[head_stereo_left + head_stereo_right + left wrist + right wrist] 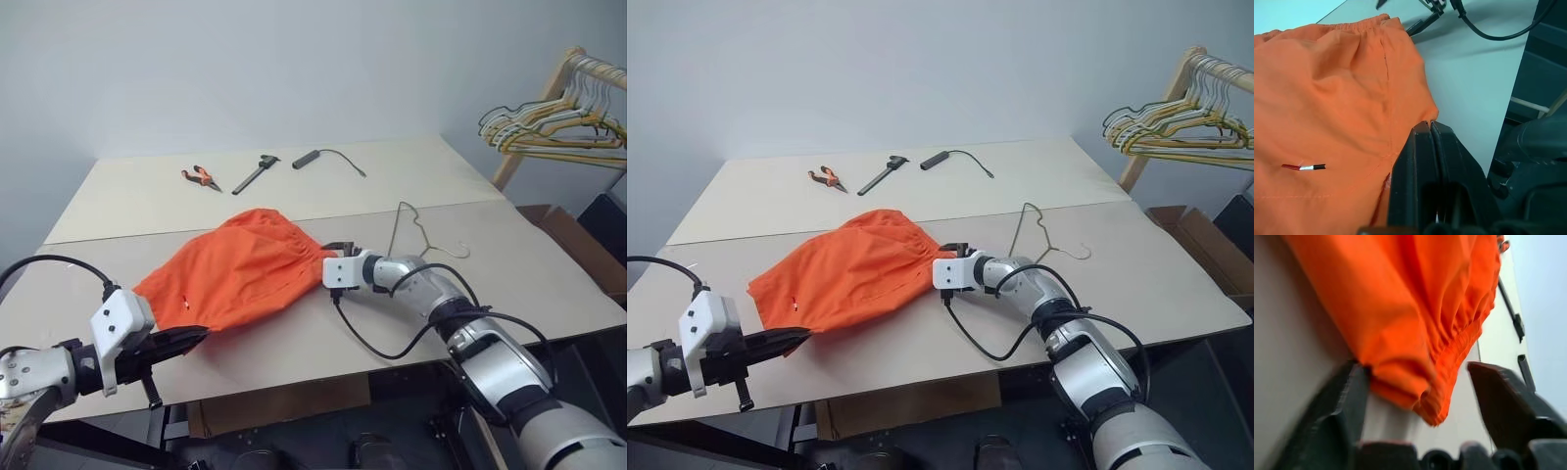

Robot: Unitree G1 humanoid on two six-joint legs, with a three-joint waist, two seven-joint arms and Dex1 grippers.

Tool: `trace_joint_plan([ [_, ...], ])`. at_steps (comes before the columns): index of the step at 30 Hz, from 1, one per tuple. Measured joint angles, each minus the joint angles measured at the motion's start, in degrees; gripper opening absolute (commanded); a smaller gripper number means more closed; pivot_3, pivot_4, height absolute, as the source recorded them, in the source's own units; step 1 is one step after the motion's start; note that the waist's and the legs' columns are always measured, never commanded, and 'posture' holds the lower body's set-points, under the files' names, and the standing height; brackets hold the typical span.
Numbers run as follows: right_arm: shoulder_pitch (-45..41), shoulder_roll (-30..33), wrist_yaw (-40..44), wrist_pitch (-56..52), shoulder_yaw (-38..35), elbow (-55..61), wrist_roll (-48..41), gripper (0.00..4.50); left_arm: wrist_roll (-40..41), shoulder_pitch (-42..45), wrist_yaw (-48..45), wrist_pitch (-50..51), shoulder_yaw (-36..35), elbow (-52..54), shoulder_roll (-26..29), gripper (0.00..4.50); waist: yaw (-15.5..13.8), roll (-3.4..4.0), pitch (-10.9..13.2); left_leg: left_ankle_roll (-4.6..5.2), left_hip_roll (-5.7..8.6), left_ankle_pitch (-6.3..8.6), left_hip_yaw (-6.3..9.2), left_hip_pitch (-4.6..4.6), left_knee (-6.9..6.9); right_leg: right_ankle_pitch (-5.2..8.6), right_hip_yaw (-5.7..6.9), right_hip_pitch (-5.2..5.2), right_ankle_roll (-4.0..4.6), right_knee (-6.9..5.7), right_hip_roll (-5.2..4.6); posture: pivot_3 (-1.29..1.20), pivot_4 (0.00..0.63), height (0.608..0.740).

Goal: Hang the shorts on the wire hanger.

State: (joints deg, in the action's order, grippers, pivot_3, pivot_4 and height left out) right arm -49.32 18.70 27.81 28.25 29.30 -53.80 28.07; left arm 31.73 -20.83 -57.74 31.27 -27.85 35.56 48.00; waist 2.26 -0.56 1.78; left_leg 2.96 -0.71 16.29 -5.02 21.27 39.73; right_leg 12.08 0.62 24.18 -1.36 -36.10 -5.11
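Observation:
The orange shorts (240, 274) lie spread across the middle of the table (549, 294), with the gathered waistband toward the right. At the front left, my left gripper (186, 339) is shut on the shorts' near hem corner; in the left wrist view its fingers (1422, 161) press together against the fabric (1327, 107). My right gripper (1420, 382) stands open, one finger on each side of the waistband's near corner (1435, 406). The thin wire hanger (416, 233) lies flat on the table just behind the right wrist, apart from the shorts.
Orange-handled pliers (201, 177), a black tool (257, 174) and a black cylinder with a cable (306, 159) lie along the back of the table. A wooden rack with a bunch of pale hangers (558, 122) stands at the right, above a cardboard box (568, 240).

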Motion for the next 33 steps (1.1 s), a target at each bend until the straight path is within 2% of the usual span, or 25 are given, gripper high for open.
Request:
trace_joint_plan([
  [7, -0.93, -1.06, -0.72, 2.39, 0.03, -4.28, 0.6, 0.09, -0.03, -0.05, -0.5, -0.3, 0.02, -0.28, 0.0, 0.0, 0.44, 0.01, 0.01, -0.04, -0.03, -0.01, -0.02, -0.07, -0.03, -0.02, -0.05, 0.0, 0.03, -0.04, 0.04, 0.04, 0.0, 0.74],
  [11, -1.38, -0.89, -0.58, 2.78, -0.01, -4.29, 0.6, 0.04, -0.89, 0.42, -0.2, -1.22, 0.91, -1.76, 0.0, 0.0, 0.38, 0.02, 0.01, -0.04, -0.03, -0.01, -0.02, -0.07, -0.04, -0.02, -0.05, 0.0, 0.03, -0.03, 0.03, 0.03, 0.0, 0.74],
  [14, -0.51, 2.29, 0.26, 3.03, 0.02, -1.05, 1.16, 0.04, -3.75, 2.39, 1.67, -2.59, 3.02, -4.16, -0.01, 0.0, -0.25, 0.05, 0.03, -0.03, 0.01, 0.0, 0.02, -0.05, -0.03, -0.01, -0.01, -0.02, 0.02, -0.02, -0.01, 0.04, 0.0, 0.74],
  [18, 7.04, 12.43, 7.36, 1.59, -1.86, 14.25, -0.9, 0.04, -4.83, 4.2, 2.37, -3.87, 4.13, -5.92, 0.07, 0.0, -1.26, 0.03, 0.02, 0.05, 0.01, 0.12, 0.0, 0.0, -0.03, 0.0, -0.01, 0.0, 0.0, 0.06, -0.04, 0.02, 0.0, 0.74],
  [21, 17.43, 21.52, 18.95, -4.05, -4.74, 34.39, -8.75, 0.04, -4.82, 4.05, 0.87, -5.17, 4.31, -6.65, 0.51, 0.0, -1.51, 0.08, 0.05, 0.1, -0.05, 0.25, 0.01, 0.03, -0.04, 0.04, 0.0, 0.02, -0.03, 0.11, -0.01, 0.01, 0.0, 0.74],
  [26, 26.39, 32.21, 32.52, -14.26, -8.59, 57.71, -19.12, 0.04, -5.34, 3.77, -1.29, -6.35, 4.52, -7.77, 2.6, 0.0, -0.96, 0.08, 0.08, 0.11, -0.15, 0.26, -0.09, -0.11, -0.01, 0.1, -0.01, -0.04, -0.03, 0.12, 0.04, 0.0, 0.0, 0.74],
  [30, 28.86, 35.36, 40.43, -24.12, -9.6, 70.57, -27.63, 0.04, -5.95, 2.79, -3.4, -6.58, 4.52, -9.04, 4.67, 0.0, -0.97, 0.04, 0.09, 0.06, -0.2, 0.23, -0.12, -0.22, 0.03, 0.38, -0.02, -0.06, -0.09, 0.06, 0.09, 0.0, 0.0, 0.74],
  [33, 28.48, 35.81, 44.51, -30.19, -9.71, 74.19, -33.1, 0.04, -6.39, 1.88, -6.22, -6.87, 4.48, -10.06, 7.26, 0.0, -1.4, -0.08, 0.08, 0.05, -0.2, 0.23, -0.12, -0.21, 0.03, 0.44, 0.02, -0.04, 0.27, 0.06, 0.05, 0.01, 0.0, 0.74],
])
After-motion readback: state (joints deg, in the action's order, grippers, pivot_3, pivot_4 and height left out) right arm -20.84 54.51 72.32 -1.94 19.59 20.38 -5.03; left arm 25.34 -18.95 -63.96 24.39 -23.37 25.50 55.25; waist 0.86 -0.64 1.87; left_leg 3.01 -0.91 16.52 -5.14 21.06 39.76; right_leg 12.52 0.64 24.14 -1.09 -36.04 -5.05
